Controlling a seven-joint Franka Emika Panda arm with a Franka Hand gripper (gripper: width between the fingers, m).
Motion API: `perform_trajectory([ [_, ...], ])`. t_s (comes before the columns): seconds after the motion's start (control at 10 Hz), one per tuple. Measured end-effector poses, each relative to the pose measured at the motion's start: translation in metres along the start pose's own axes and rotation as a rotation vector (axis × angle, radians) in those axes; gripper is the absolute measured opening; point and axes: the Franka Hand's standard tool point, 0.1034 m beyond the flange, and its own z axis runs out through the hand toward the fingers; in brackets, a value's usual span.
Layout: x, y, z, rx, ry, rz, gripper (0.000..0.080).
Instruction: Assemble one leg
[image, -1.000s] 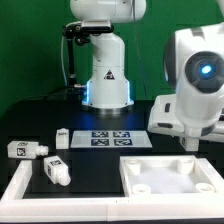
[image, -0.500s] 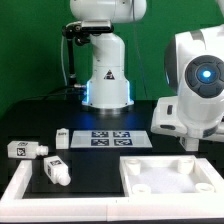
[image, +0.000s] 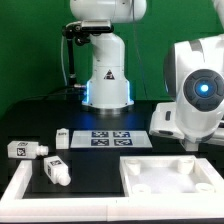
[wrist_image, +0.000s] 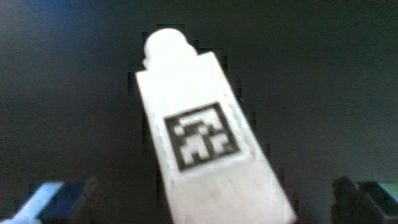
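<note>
We see the leg (wrist_image: 199, 130) blurred, its wider end cut off by the frame; the fingertips (wrist_image: 54, 200) seem mostly cropped too.

Leg (image: 55, 170) at exterior view's right of tabletop (image: 170, 185), marker board (image: 107, 137) to its left.

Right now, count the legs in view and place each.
4. Exterior view's left: the far leg, the leftmost leg, the near leg. Wrist view: the fourth leg, beneath the gripper. Others may be hidden.

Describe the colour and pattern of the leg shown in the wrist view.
The leg is white with a black-and-white square tag; the wrist view shows it best.
</note>
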Motion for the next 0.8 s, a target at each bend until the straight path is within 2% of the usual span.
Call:
perform_trajectory([
  [0.1, -0.0003, 0.0025, 0.0070, -0.003, -0.002, 0.008, 0.0649],
  [0.3, 0.0017, 0.0036, 0.0057, 0.001, 0.001, 0.013, 0.0649],
  [0.5, 0.0025, 0.0041, 0.0054, 0.003, 0.003, 0.014, 0.0392],
  [0.6, 0.0027, 0.0044, 0.0051, 0.004, 0.003, 0.015, 0.0392],
  [0.7, 0.0029, 0.0047, 0.0049, 0.004, 0.003, 0.016, 0.0285],
  [0.8, 0.0030, 0.0048, 0.0048, 0.005, 0.003, 0.016, 0.0285],
])
